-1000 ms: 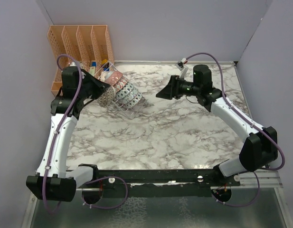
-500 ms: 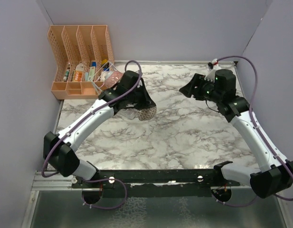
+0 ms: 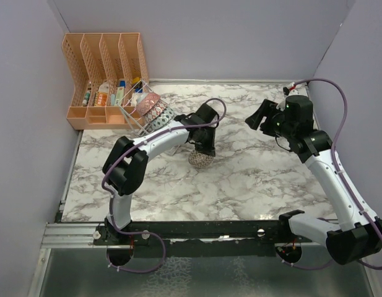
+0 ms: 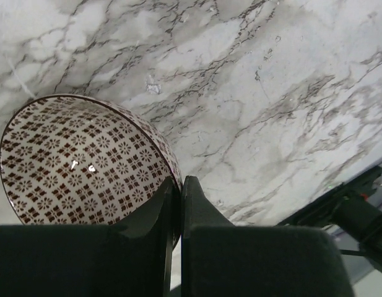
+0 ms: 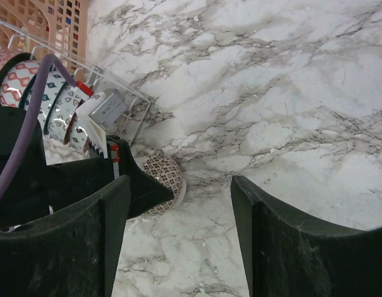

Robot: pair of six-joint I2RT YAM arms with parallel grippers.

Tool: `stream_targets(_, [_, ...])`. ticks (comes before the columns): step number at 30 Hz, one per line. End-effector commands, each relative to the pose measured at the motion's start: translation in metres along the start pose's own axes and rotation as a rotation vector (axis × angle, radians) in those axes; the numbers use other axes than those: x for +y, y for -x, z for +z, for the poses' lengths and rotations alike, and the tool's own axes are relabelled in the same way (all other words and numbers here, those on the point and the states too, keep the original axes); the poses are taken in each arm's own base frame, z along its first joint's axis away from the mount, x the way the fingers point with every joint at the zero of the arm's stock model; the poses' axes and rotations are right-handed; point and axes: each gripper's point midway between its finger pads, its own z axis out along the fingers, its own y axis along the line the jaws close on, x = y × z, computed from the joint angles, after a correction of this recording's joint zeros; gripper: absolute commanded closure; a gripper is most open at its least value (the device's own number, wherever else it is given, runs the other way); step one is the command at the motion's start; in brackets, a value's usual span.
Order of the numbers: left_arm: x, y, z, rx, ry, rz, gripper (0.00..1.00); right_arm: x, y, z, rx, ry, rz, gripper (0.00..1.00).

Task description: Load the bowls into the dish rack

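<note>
My left gripper point(image 3: 204, 147) is shut on the rim of a small bowl point(image 3: 201, 160) with a brown-red mesh pattern on white. It holds the bowl tilted, low over the marble at mid-table. In the left wrist view the fingers point(image 4: 177, 180) pinch the bowl's point(image 4: 79, 161) wall. The clear wire dish rack point(image 3: 143, 127) stands at the back left, just left of that gripper, with several patterned bowls point(image 3: 156, 114) standing in its slots. My right gripper point(image 3: 257, 117) is open and empty, up and to the right of the held bowl. Its view point(image 5: 178, 185) shows the bowl point(image 5: 166, 175) and the rack point(image 5: 125, 120).
An orange plastic organiser point(image 3: 104, 68) with tall dividers and small items stands at the back left corner behind the rack. Purple-grey walls close in the table at left, back and right. The left arm stretches across the table's left half.
The left arm has swung from the rack to the right and forward with the bowl in it. The right arm has drawn back to the right.
</note>
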Motion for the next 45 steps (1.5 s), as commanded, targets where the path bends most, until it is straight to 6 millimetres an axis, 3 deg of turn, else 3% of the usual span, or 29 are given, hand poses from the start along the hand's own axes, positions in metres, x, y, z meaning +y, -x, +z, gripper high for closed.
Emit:
stream_targets(1, [-0.021,0.002,0.010,0.002,-0.033,0.147,1.00,-0.008,-0.004,0.001,0.001,-0.023,0.004,0.34])
stream_targets(6, [-0.026,-0.011,0.030,0.061,-0.072,0.179,1.00,-0.010,-0.003,0.002,-0.003,-0.033,-0.003,0.33])
stream_targets(9, [-0.032,-0.010,0.029,0.060,-0.088,0.204,0.85,-0.010,0.000,0.002,-0.009,-0.038,-0.009,0.32])
stream_targets(17, [-0.044,-0.004,0.011,0.031,-0.094,0.238,0.54,-0.010,0.002,0.002,-0.012,-0.042,-0.010,0.30])
stream_targets(20, [-0.051,0.001,-0.001,0.007,-0.101,0.246,0.46,-0.010,0.003,0.002,-0.015,-0.042,-0.011,0.30])
stream_targets(25, [-0.068,0.015,-0.029,-0.054,-0.122,0.265,0.41,-0.010,0.005,0.000,-0.020,-0.043,-0.030,0.30])
stream_targets(30, [-0.076,0.026,-0.074,-0.147,-0.108,0.240,0.34,-0.006,0.000,0.000,0.004,-0.008,-0.073,0.29])
stream_targets(34, [-0.042,0.024,-0.118,-0.218,-0.014,0.154,0.31,0.002,-0.009,0.001,0.032,0.059,-0.101,0.27])
stream_targets(38, [0.010,0.024,-0.176,-0.323,0.078,0.019,0.31,0.024,-0.020,0.003,0.091,0.205,-0.163,0.25])
stream_targets(43, [0.044,0.042,-0.276,-0.594,0.148,-0.114,0.31,0.033,-0.063,0.012,0.247,0.277,-0.184,0.26])
stream_targets(45, [0.050,0.041,-0.302,-0.646,0.180,-0.128,0.31,0.043,-0.082,0.010,0.278,0.271,-0.259,0.26])
